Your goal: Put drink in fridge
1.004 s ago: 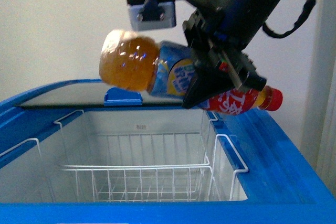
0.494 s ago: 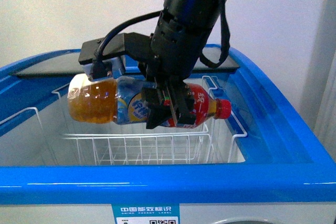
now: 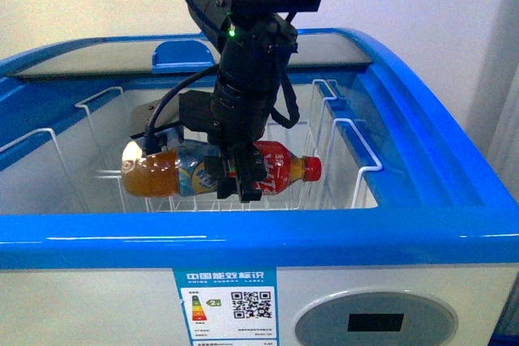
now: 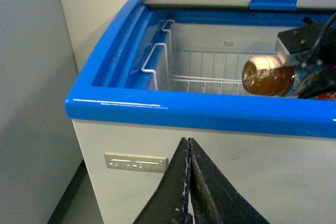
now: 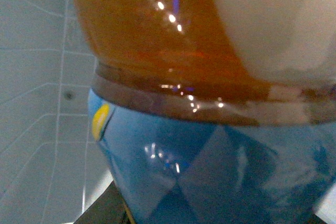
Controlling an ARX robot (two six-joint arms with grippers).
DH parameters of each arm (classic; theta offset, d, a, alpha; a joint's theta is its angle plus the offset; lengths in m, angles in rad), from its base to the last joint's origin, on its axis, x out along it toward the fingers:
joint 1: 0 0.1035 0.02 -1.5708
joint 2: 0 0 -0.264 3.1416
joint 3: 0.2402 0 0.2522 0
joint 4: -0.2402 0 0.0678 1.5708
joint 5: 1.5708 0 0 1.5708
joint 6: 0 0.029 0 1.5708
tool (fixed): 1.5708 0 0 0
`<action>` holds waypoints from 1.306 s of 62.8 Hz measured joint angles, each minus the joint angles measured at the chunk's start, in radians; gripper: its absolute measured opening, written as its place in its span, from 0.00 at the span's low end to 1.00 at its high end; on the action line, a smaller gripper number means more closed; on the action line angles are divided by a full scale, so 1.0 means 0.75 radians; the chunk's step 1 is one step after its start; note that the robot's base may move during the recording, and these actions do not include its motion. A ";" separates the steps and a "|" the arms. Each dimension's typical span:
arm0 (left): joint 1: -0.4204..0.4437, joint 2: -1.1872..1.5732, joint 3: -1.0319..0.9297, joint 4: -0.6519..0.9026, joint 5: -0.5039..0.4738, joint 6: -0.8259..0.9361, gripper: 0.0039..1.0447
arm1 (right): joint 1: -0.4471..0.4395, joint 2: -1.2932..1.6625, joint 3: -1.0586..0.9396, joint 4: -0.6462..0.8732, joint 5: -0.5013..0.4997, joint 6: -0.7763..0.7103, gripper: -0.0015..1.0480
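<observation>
Front view: 1 drink, a bottle of amber liquid with a blue and red label and a red cap, lies horizontal inside the open top of 1 fridge, cap toward the robot's right. The right hand reaches down from above and is clamped around the bottle's labelled middle, holding it just above the white wire baskets; whether the bottle touches the wire cannot be told. 1 glass lid with a blue handle covers the rear of the opening. The front panel carries 1 energy label and 1 oval control panel.

Left wrist view: the left hand hangs outside the fridge, its 2 fingers pressed together with nothing between them.

Right wrist view: the drink fills the frame, amber liquid next to blue label.
</observation>
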 joint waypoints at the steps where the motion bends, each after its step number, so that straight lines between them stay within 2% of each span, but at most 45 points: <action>1: 0.000 -0.009 0.000 -0.003 0.000 0.000 0.02 | -0.001 0.022 0.023 -0.002 0.003 0.004 0.34; 19: 0.000 -0.021 0.000 -0.008 0.000 0.000 0.02 | -0.021 0.261 0.287 -0.009 0.034 0.042 0.34; 33: 0.000 -0.021 0.000 -0.010 0.001 0.000 0.02 | -0.016 0.194 -0.084 0.224 0.037 0.052 0.34; 47: 0.000 -0.021 0.000 -0.010 0.000 0.000 0.02 | 0.000 0.156 -0.280 0.347 0.040 0.064 0.34; 53: 0.000 -0.021 0.000 -0.010 0.000 0.000 0.02 | 0.002 0.145 -0.294 0.391 0.035 0.081 0.52; 59: 0.000 -0.021 0.000 -0.010 0.000 0.000 0.02 | 0.002 0.121 -0.297 0.410 0.022 0.087 0.62; 69: 0.000 -0.021 0.000 -0.010 0.001 0.000 0.02 | 0.001 -0.049 -0.296 0.406 -0.052 0.161 0.93; 82: 0.000 -0.021 0.000 -0.010 0.000 0.000 0.02 | -0.050 -0.302 -0.359 0.277 -0.286 0.368 0.93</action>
